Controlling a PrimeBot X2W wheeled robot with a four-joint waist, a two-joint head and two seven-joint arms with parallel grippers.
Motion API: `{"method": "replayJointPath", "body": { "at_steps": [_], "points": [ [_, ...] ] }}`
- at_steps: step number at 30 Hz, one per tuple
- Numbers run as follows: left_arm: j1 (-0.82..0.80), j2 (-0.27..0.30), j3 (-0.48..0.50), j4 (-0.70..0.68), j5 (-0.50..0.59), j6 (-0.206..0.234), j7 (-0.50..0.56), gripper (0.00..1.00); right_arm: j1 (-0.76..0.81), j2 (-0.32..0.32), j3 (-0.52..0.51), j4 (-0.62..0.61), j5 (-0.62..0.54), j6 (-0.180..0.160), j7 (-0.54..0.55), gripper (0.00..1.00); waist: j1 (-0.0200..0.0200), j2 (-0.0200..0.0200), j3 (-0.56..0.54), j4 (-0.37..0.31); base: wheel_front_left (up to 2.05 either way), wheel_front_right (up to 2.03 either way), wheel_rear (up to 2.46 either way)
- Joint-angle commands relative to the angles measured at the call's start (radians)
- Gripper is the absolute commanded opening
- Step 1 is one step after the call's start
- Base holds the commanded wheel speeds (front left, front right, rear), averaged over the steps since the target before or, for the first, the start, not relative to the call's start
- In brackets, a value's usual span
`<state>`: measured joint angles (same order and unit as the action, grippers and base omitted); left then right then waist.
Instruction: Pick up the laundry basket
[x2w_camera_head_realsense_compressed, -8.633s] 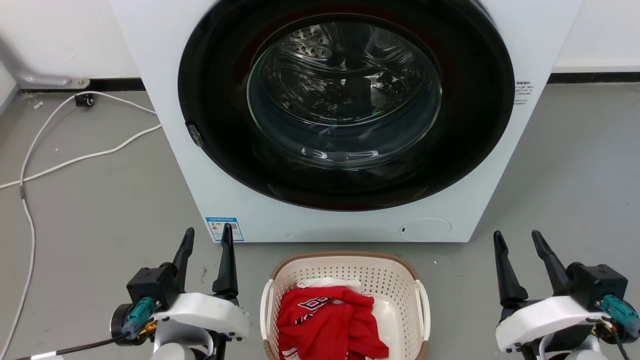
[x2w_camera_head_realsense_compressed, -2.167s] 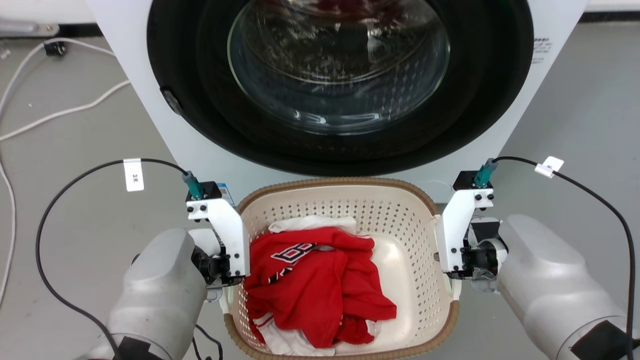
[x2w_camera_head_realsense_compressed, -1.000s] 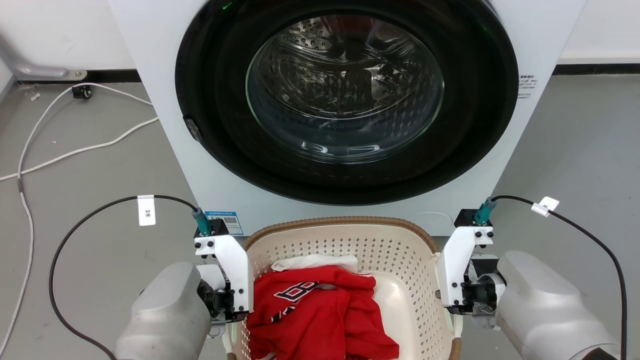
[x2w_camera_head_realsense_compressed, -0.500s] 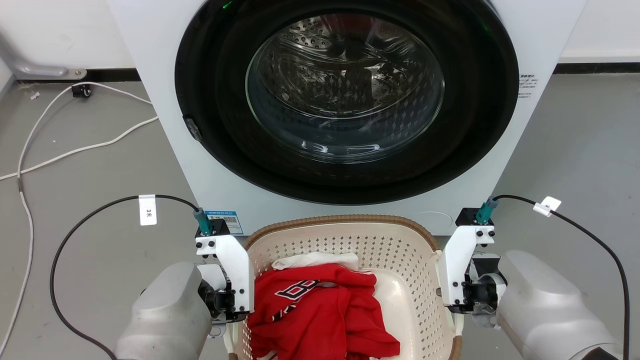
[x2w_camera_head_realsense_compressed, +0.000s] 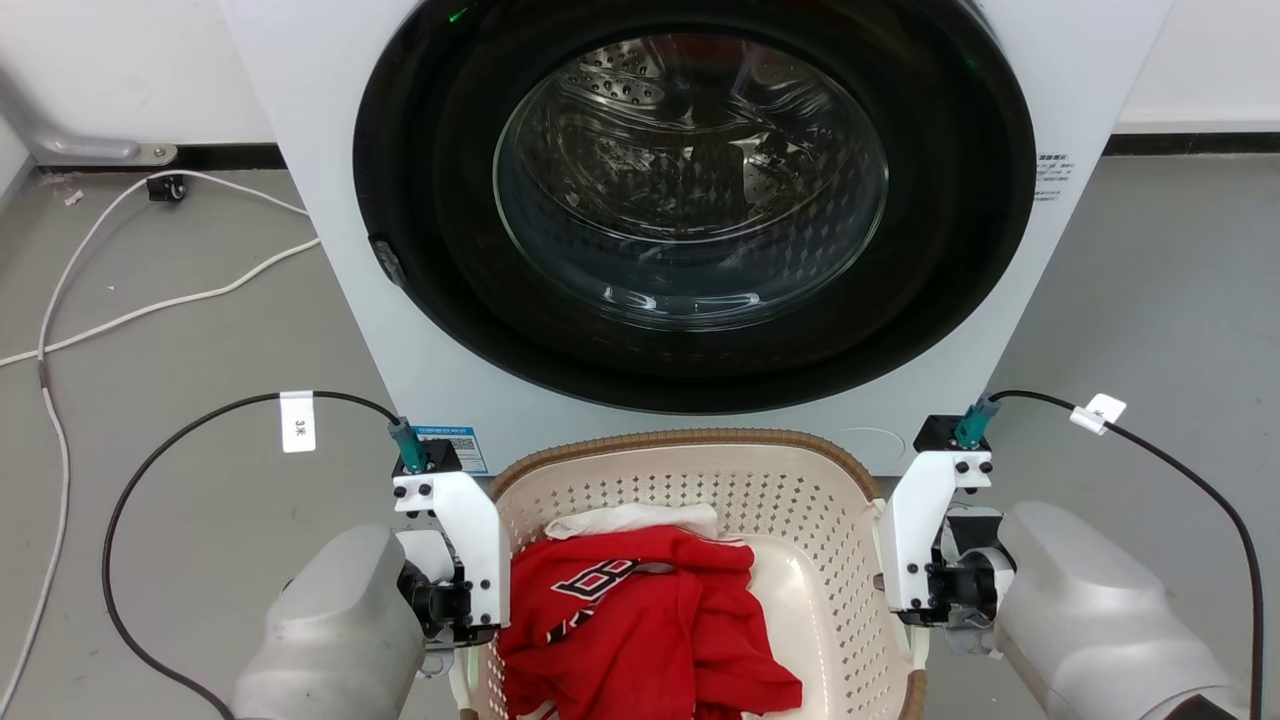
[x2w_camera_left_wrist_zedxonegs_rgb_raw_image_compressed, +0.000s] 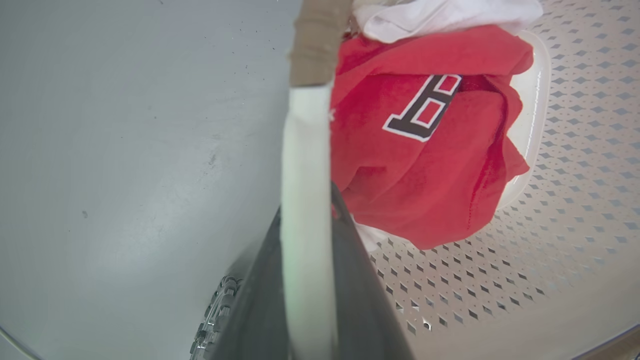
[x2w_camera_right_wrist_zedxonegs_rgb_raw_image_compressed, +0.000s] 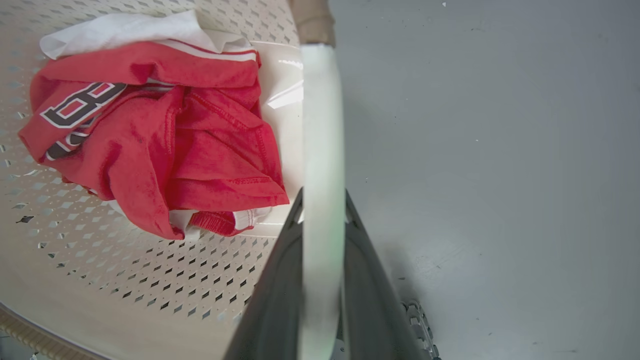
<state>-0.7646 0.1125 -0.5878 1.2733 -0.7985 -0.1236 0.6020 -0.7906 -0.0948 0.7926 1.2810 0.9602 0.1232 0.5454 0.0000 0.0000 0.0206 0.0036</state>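
Cable tag (x2w_camera_head_realsense_compressed: 297, 421) "3米"; shirt (x2w_camera_left_wrist_zedxonegs_rgb_raw_image_compressed: 425, 165) perhaps "8"

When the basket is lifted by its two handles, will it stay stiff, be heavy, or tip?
Probably stiff: the basket is moulded plastic with a thick rim. Likely light: its walls are perforated and it holds just a few clothes. Tipping seems unlikely, since the left gripper and right gripper clamp opposite handles.

The way forward is being blocked by the washing machine (x2w_camera_head_realsense_compressed: 320, 150), standing just behind the laundry basket (x2w_camera_head_realsense_compressed: 690, 478). Open grey floor (x2w_camera_head_realsense_compressed: 1150, 300) is being left on both sides, the left stretch being crossed by white cables (x2w_camera_head_realsense_compressed: 240, 287).
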Motion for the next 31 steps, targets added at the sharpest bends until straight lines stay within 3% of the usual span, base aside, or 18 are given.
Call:
{"method": "replayJointPath", "body": {
  "at_steps": [1,31],
  "points": [
    [-0.007,-0.024,-0.004,-0.011,-0.01,-0.012,-0.006,0.0,-0.017,0.023,0.001,-0.011,0.012,0.014,-0.007,0.0,0.0,0.0,0.0,0.0,0.0,0.0,0.0],
    [-0.016,-0.023,-0.05,-0.005,-0.057,-0.012,-0.016,0.0,-0.02,0.02,0.027,-0.007,0.032,0.014,-0.044,0.0,0.0,0.0,0.007,0.005,0.0,0.0,0.0]
  ]
}}
